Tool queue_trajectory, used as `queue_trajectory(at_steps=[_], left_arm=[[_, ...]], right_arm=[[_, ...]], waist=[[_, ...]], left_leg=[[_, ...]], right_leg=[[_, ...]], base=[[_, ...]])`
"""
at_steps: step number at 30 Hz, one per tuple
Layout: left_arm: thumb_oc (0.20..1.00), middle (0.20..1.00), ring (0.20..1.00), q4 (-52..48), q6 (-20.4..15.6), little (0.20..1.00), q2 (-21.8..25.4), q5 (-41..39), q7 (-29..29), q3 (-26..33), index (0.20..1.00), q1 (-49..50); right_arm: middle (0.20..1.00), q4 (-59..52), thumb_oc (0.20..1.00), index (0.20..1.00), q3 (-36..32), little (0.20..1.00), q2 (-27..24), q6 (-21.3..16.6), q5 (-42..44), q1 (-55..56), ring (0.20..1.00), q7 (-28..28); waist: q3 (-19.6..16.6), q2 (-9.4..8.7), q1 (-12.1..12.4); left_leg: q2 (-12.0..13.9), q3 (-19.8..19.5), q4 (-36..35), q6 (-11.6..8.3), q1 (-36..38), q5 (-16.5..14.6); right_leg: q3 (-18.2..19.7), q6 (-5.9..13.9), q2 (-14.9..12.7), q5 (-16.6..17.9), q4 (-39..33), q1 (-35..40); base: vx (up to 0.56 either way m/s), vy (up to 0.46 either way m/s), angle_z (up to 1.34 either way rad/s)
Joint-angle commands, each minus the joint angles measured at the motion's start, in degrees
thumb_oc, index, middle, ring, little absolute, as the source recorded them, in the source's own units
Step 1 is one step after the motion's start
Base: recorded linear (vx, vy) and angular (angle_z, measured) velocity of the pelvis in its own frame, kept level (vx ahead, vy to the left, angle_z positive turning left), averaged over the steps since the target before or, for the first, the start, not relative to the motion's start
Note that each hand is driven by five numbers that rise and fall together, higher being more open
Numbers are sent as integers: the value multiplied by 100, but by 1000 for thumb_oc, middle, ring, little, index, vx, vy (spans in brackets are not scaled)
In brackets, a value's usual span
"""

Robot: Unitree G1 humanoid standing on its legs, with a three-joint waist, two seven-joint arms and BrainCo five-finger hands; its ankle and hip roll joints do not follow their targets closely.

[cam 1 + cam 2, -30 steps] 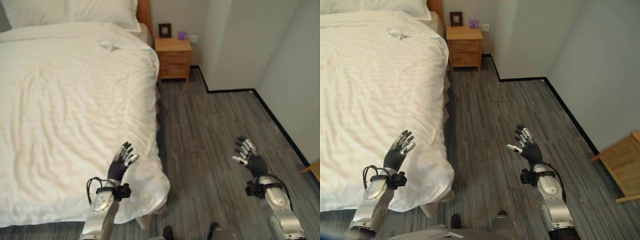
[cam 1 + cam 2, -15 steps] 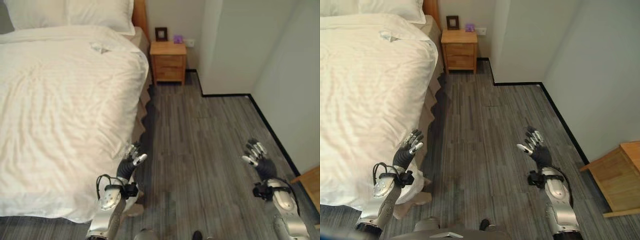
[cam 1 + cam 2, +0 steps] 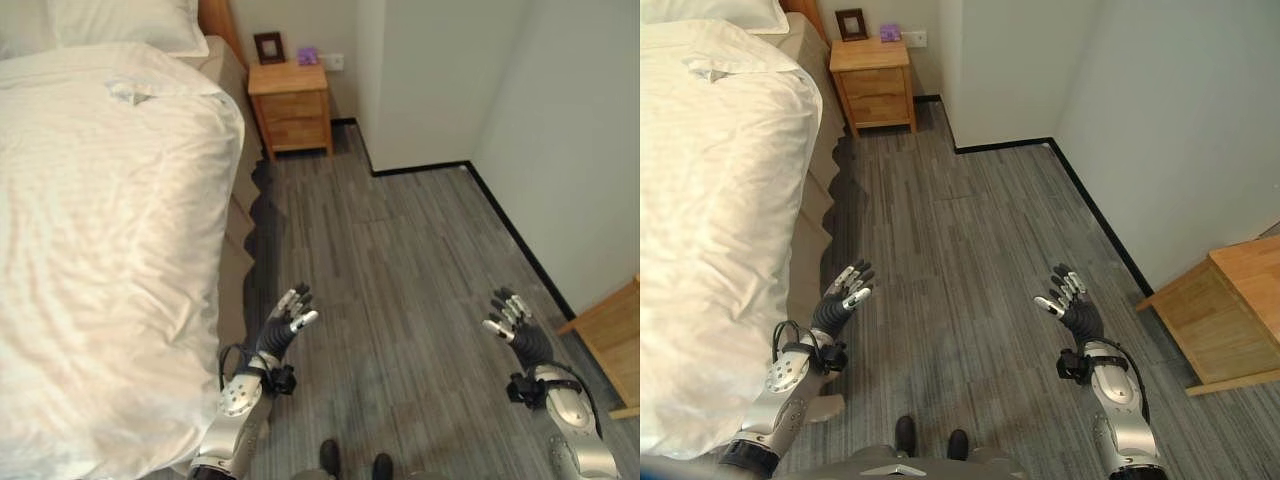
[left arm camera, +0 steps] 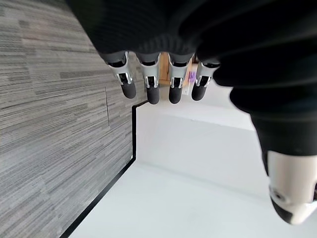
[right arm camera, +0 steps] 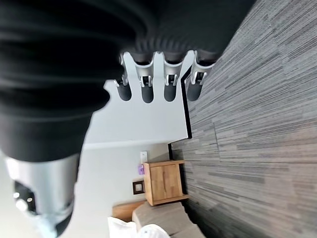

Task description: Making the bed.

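Left hand [image 3: 284, 327] now off white duvet [image 3: 100, 250], over floor w/ right hand [image 3: 515, 325]; both fingers open, duvet smooth.

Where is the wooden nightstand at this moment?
In the left eye view the wooden nightstand stands at the far end of the room against the wall, just right of the bed, with a small picture frame on top.
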Motion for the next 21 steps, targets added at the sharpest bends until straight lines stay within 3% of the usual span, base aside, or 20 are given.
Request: queue_trajectory(at_steps=[1,7,8,9,10,11,12,13,15,16,18,20,21], left_arm=[[1000,1000,1000,-99,-325,1000,134,44,115,440,1000,-24],[1000,1000,1000,-9,-359,1000,147,15,243,696,1000,57],[1000,1000,1000,20,-354,1000,211,88,355,799,1000,43],[1000,1000,1000,-27,-358,1000,276,188,442,874,1000,50],[1000,1000,1000,-69,-359,1000,326,236,470,892,1000,33],[1000,1000,1000,-70,-357,1000,324,238,471,895,1000,31],[1000,1000,1000,-62,-404,1000,385,322,562,891,1000,-41],[1000,1000,1000,-121,-463,1000,453,352,617,927,1000,-162],[1000,1000,1000,-284,-496,1000,455,309,620,960,1000,-237],[1000,1000,1000,-325,-525,1000,437,276,628,967,1000,-306],[1000,1000,1000,-338,-549,1000,453,259,598,924,1000,-424],[1000,1000,1000,-415,-580,1000,470,221,559,851,1000,-567],[1000,1000,1000,-490,-597,1000,450,199,543,790,1000,-602]], right_arm=[[1000,-126,1000,1000,89,1000,18,-257,-112,-174,1000,90],[1000,-59,1000,1000,-84,1000,36,-310,45,-404,1000,-37],[1000,-115,1000,1000,-83,1000,47,-344,60,-512,1000,-56],[1000,-178,1000,1000,-49,1000,37,-348,25,-555,1000,-60],[1000,-211,1000,1000,-32,1000,33,-338,-11,-550,1000,-62],[1000,-213,1000,1000,-31,1000,33,-336,-12,-553,1000,-64],[1000,-199,1000,1000,20,1000,36,-347,-60,-570,1000,-72],[1000,-262,1000,1000,-4,1000,53,-305,-55,-486,1000,-11],[1000,-292,1000,1000,-58,1000,39,-305,-36,-388,1000,1],[1000,-283,1000,1000,-109,1000,24,-324,-26,-318,1000,-16],[1000,-312,1000,1000,-166,1000,24,-311,-25,-181,1000,-19],[1000,-366,1000,1000,-183,1000,60,-288,-16,-46,1000,2],[1000,-413,1000,1000,-182,1000,45,-271,-1,24,1000,55]], waist=[[-223,-232,206],[-186,-123,289],[-94,-48,310],[24,-44,321],[103,18,287],[94,-2,299],[222,47,208],[293,47,43],[311,57,-110],[331,80,-270],[285,38,-486],[222,20,-657],[186,37,-711]], left_leg=[[-283,310,492,-59,-112,-319],[-345,287,639,43,-126,-492],[-408,226,657,219,-73,-630],[-455,280,692,322,-6,-743],[-411,274,687,373,58,-766],[-435,293,692,381,38,-769],[-386,226,694,396,160,-820],[-343,152,586,323,503,-915],[-314,100,450,190,883,-1064],[-264,-14,390,88,1149,-1166],[-180,-149,289,-106,1485,-1273],[-51,-245,279,-242,1764,-1330],[31,-287,342,-296,1873,-1303]], right_leg=[[120,709,-733,-299,178,-81],[152,761,-902,-512,619,-122],[193,882,-1022,-476,1876,-739],[108,994,-1167,-164,2590,-994],[104,1022,-1163,44,3139,-1226],[136,1031,-1187,17,3214,-1286],[227,1067,-1047,118,3681,-1659],[214,1026,-946,32,3391,-2172],[16,967,-1058,13,2665,-2417],[-105,977,-1047,164,1912,-2489],[66,1103,-930,488,820,-2528],[176,1211,-911,747,262,-2647],[114,1221,-911,815,429,-2659]], base=[[58,39,-38],[120,123,-3],[114,214,4],[158,268,-7],[85,144,-12],[113,99,-17],[321,66,-8],[492,56,-1],[543,-39,19],[554,-121,34],[630,-169,39],[638,-192,52],[654,-210,51]])
